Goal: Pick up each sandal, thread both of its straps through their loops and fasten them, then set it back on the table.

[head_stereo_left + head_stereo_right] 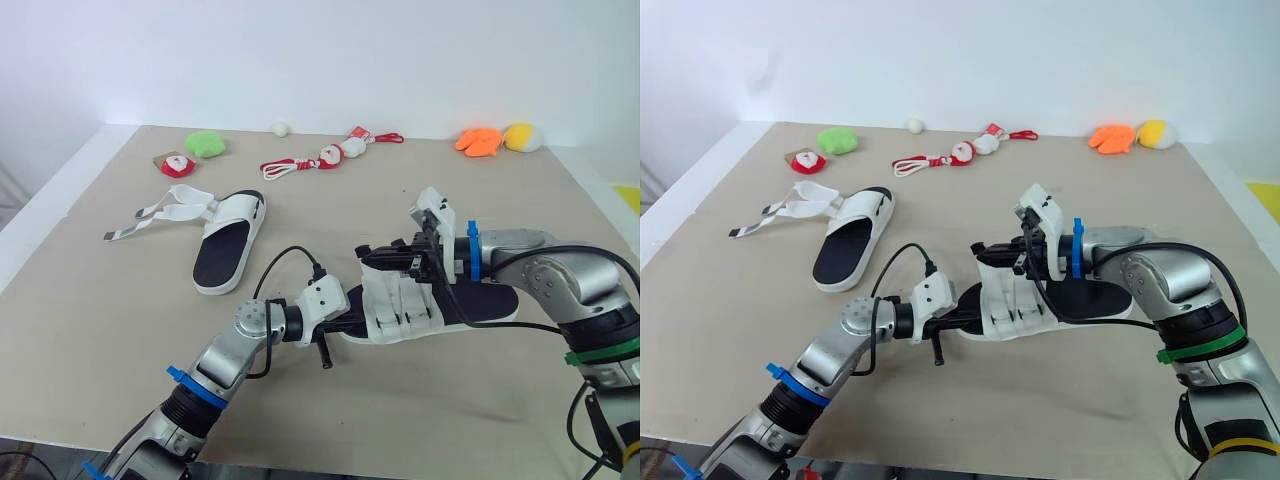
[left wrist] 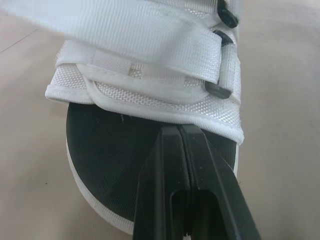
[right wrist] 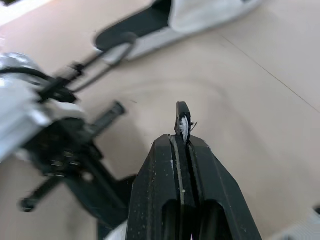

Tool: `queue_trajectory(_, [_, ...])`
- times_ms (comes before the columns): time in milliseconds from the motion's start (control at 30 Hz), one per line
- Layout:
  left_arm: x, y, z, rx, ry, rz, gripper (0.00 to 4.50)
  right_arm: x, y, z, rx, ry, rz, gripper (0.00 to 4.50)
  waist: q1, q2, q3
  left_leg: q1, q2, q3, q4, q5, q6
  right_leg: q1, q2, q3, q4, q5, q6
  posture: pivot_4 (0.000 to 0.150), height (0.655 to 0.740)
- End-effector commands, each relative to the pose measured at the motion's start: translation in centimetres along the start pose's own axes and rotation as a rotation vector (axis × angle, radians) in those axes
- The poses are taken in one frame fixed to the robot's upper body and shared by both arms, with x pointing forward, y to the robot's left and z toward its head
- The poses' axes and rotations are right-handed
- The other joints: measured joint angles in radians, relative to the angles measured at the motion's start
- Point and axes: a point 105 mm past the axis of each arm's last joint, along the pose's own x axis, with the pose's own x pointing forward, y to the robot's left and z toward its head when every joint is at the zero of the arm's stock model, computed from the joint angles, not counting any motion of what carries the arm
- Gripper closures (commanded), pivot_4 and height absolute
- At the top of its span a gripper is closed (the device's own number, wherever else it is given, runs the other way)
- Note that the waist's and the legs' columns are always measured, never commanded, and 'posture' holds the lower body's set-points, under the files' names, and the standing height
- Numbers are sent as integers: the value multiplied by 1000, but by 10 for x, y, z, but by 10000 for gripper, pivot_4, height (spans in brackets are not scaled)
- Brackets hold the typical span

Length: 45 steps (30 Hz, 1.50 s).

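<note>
"Left eye view first: where does the sandal being worked on lie?"

"On the table [image 1: 90, 330], at about 4 o'clock from its middle. This near sandal [image 1: 495, 302] lies flat with its black footbed up. The toe points to 9 o'clock and the heel to 3. Its white upper [image 1: 400, 305] covers the toe half."

"And the claws?"

"The left gripper [image 2: 179, 131] has its two black fingers pressed together with nothing between them, their tips over the toe end of the footbed. The right gripper [image 3: 184, 141] sits above the upper and is clamped on a strap end [image 3: 182, 119], a small black tab with white fray poking past the fingertips."

"How close are the edges?"

"The near edge runs along 6 o'clock, with a strip of bare board between it and the sole. The right edge, at 3 o'clock, lies well beyond the heel."

"Where is there open room?"

"Bare tabletop spreads at 7 to 8 o'clock. Another bare band lies at 12 to 2 o'clock, before the far edge. The other sandal [image 1: 228, 245] lies at 10 o'clock, well apart, its loose straps [image 1: 150, 215] trailing toward the left edge. Along the far edge, from 11 to 1, sit a green plush [image 1: 206, 144], a white ball [image 1: 281, 129], red-and-white toys [image 1: 330, 157] on red cord, an orange plush [image 1: 478, 141] and a yellow plush [image 1: 522, 137]."
</note>
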Motion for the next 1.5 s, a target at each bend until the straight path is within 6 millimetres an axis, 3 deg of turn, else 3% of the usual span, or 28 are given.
queue_trajectory(33, [0,-9,-46,-97,159,-17,45000,-13,-14,29,-81,-78,-105,44647,0,0,0,0,0,0,0,0,0,0,0,0,0,0,0,1500,7400])
queue_trajectory(600, [1,-10,-46,-96,159,-16,45000,-18,-34,27,-82,-92,-186,44647,-5,0,0,0,0,1,0,3,2,-2,1,1,0,5,2,1500,7400])
queue_trajectory(1267, [0,-10,-45,-90,161,-18,45000,-5,-43,8,-116,2,-246,44647,-13,0,0,-1,0,1,0,3,2,-3,1,2,0,5,2,1500,7400])
queue_trajectory(1500, [0,-9,-45,-93,160,-14,45000,0,-47,-3,-252,89,-289,44647,-22,0,0,-1,0,1,0,3,2,-3,0,2,0,6,2,1500,7400])
